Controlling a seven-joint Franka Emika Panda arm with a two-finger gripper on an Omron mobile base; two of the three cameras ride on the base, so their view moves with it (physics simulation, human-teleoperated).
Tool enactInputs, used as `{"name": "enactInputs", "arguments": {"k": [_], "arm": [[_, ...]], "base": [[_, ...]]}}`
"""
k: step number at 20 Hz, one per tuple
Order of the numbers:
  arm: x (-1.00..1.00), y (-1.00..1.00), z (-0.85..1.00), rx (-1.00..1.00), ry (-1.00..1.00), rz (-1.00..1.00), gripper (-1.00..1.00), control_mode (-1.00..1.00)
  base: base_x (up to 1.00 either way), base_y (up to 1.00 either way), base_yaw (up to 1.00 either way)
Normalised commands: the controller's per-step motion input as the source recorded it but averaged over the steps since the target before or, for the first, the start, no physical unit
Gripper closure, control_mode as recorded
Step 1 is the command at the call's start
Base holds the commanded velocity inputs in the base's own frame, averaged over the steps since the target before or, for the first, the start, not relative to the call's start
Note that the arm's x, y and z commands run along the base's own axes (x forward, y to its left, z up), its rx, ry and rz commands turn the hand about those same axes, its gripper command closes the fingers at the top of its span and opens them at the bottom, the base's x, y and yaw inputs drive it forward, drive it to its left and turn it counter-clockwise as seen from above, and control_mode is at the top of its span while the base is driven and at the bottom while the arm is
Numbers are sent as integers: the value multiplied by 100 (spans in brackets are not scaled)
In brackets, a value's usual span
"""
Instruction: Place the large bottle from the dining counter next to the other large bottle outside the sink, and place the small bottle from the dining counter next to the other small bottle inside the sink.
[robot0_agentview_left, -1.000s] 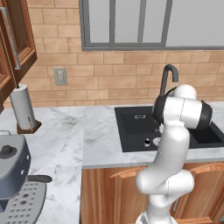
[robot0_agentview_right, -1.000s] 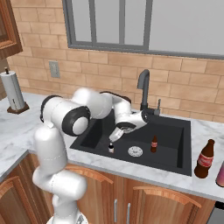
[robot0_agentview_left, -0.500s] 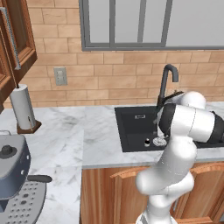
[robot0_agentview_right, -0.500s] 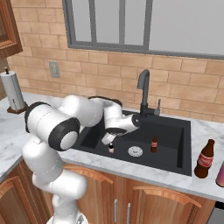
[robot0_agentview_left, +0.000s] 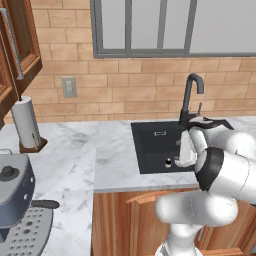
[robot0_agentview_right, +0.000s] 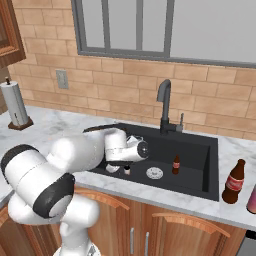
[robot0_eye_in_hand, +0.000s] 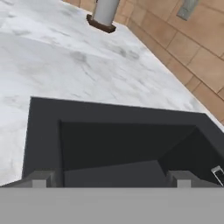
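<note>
Two small dark bottles stand apart in the black sink (robot0_agentview_right: 207, 165): one (robot0_agentview_right: 127, 170) near its left front, also seen as the small bottle (robot0_agentview_left: 168, 162), the other (robot0_agentview_right: 176, 164) toward the middle. My gripper (robot0_agentview_right: 113, 167) hangs low at the sink's left front, just left of the nearer small bottle and apart from it; the gripper (robot0_agentview_left: 185, 156) also shows over the basin. In the hand view the gripper (robot0_eye_in_hand: 110, 180) is open, nothing between its fingertips (robot0_eye_in_hand: 40, 179), looking at the sink's corner. A large brown bottle (robot0_agentview_right: 234, 181) with a red label stands on the counter right of the sink.
A black faucet (robot0_agentview_right: 165, 102) rises behind the sink. A drain (robot0_agentview_right: 154, 173) lies between the small bottles. A paper towel roll (robot0_agentview_left: 26, 125) stands at the far left of the marble counter (robot0_agentview_left: 75, 150). A coffee machine (robot0_agentview_left: 15, 200) sits front left. Another bottle (robot0_agentview_right: 252, 200) is cut off at the right edge.
The arm's elbow has swung round toward the front and the hand has shifted slightly left, off the nearer small bottle. That bottle stays standing in the sink. The jaws stayed open.
</note>
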Motion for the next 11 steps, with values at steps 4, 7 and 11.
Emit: {"name": "enactInputs", "arguments": {"k": [4, 7, 11], "arm": [[-46, 12, 40, -2, -10, -5, -100, -100], [-39, 6, 47, 0, -9, -4, -100, -100], [-28, 1, 46, 0, -6, -2, -100, -100]], "base": [[0, 0, 0], [0, 0, 0], [0, 0, 0]]}}
